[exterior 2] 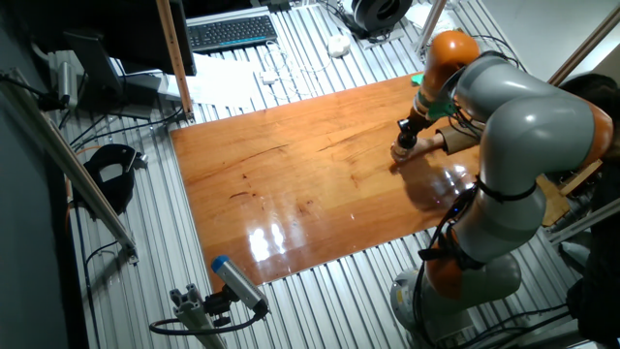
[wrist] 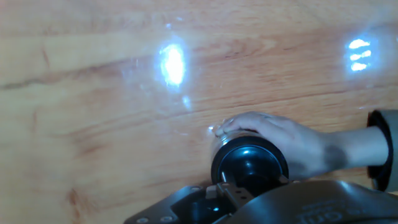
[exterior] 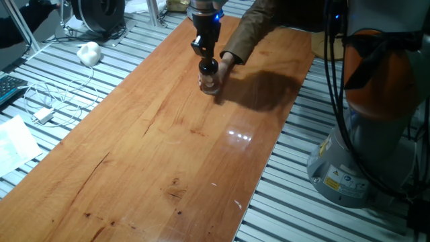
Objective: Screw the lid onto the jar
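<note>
**Seating the lid on a hand-steadied jar**

Seen from one fixed view, the robot's gripper (exterior: 207,59) hangs straight down near the top centre of the frame, directly over a small clear jar (exterior: 210,83) standing on the wooden table (exterior: 161,148). The black lid (exterior: 208,67) sits on the jar's mouth, under the fingers. A person's hand (exterior: 225,65), reaching in from the upper right in a brown sleeve, is wrapped around the jar from behind and steadies it.

In the hand view, the lid (wrist: 250,164) shows as a dark round disc at the lower centre, with the hand (wrist: 283,144) curled around its upper and right sides. The fingers are mostly hidden below the frame edge, so whether they are clamped on the lid's knob cannot be told.

Judging by this, the lid is already placed on the jar. How far it is threaded cannot be seen; turning it tight probably remains.
</note>
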